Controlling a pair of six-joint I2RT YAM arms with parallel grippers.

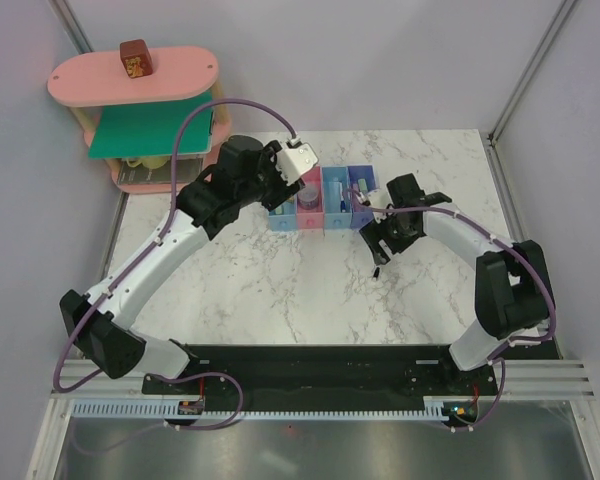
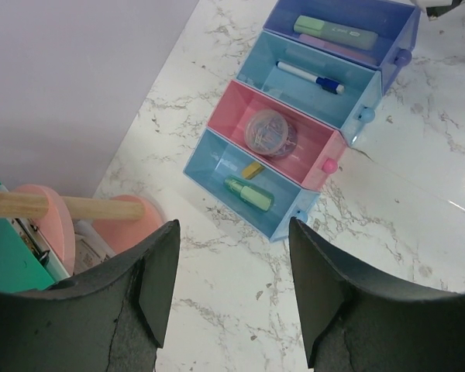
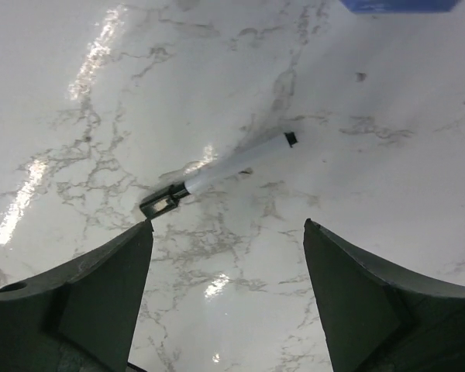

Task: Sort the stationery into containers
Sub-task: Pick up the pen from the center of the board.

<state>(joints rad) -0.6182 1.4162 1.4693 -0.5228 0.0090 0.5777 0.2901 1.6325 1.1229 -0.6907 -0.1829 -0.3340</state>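
- Left wrist view: contents of the row of four joined bins [image 2: 291, 221], partly hidden by the arm in the top view
- Near light blue bin [image 2: 217, 159]: one mint green bar [image 2: 249, 194] and one tiny tan piece [image 2: 253, 169]
- Pink bin [image 2: 232, 108]: one translucent round piece [image 2: 271, 132]
- Second light blue bin [image 2: 294, 97]: one pen [image 2: 310, 77]
- Darker blue bin [image 2: 395, 31]: a second mint green bar [image 2: 333, 31], lying beside one lilac-pink flat bar [image 2: 349, 53]
- Right wrist view and, in part, top view: a second pen [image 3: 225, 167], flat on the table near the front of the row, outside every bin
- Left gripper [image 2: 234, 232]: fingers spread apart, holding nothing, above the table beside the row's light blue end
- Right gripper [image 3: 228, 225]: fingers spread apart, above the loose pen, not touching it
- Count: four bins, two pens, two green bars, one lilac bar, one round piece, one tan piece
- Surface: white marble-patterned table [image 1: 280, 290]; pale lilac walls
- Pink oval shelf [image 1: 180, 75], beyond the row to its left, carrying a brown block [image 1: 135, 58]
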